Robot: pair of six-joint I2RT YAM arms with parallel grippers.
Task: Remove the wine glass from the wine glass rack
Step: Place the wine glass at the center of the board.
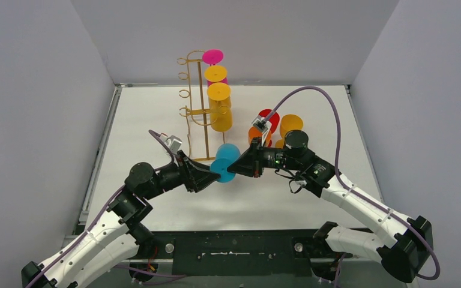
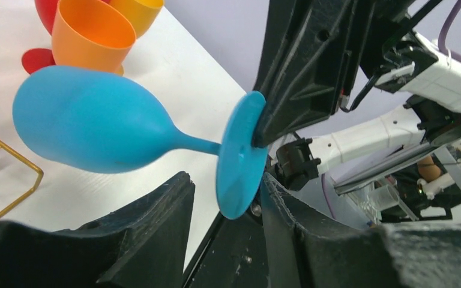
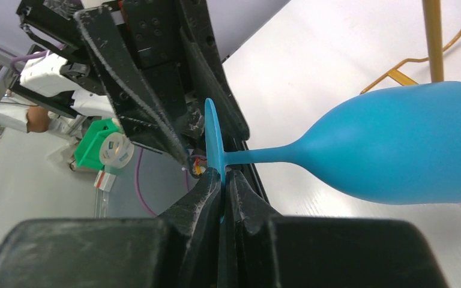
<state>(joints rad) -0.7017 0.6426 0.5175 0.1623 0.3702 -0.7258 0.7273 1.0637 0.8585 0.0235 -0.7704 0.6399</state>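
Presently the blue wine glass (image 1: pixel 225 161) (image 2: pixel 96 120) (image 3: pixel 396 144) is off the hooks of the wine glass rack (image 1: pixel 205 129) (image 2: pixel 18 156) (image 3: pixel 433 36). It hangs on its side above the table (image 1: pixel 156 198), just beside the near end of the rack's looped base. Its bowl points toward the rack and its foot disc points away.

Right gripper (image 1: pixel 238 166) (image 3: pixel 222 180): fingers pressed together on the rim of the foot disc, pinching it edge-on. This is the only firm grip observed on the glass.

Left gripper (image 1: pixel 215 175) (image 2: pixel 228 210): fingers spread, one on each side of the foot disc. The finger on the bowl side stands apart from the disc. Whether the other finger touches the disc cannot be told.

The two grippers meet nose to nose at the foot, on the side away from the rack.

On the rack, a row of glasses hangs upside down from the hook arms. A pink glass (image 1: pixel 212 57) is farthest back, with yellow glasses (image 1: pixel 218 91) in front of it.

To the right of the rack, well apart from it, three glasses stand upright on the table. They are a red glass (image 1: pixel 268 120) (image 2: pixel 47 12), an orange glass (image 1: pixel 255 135) (image 2: pixel 90 36) and a yellow-orange glass (image 1: pixel 291 125) (image 2: pixel 135 9), grouped closely together.
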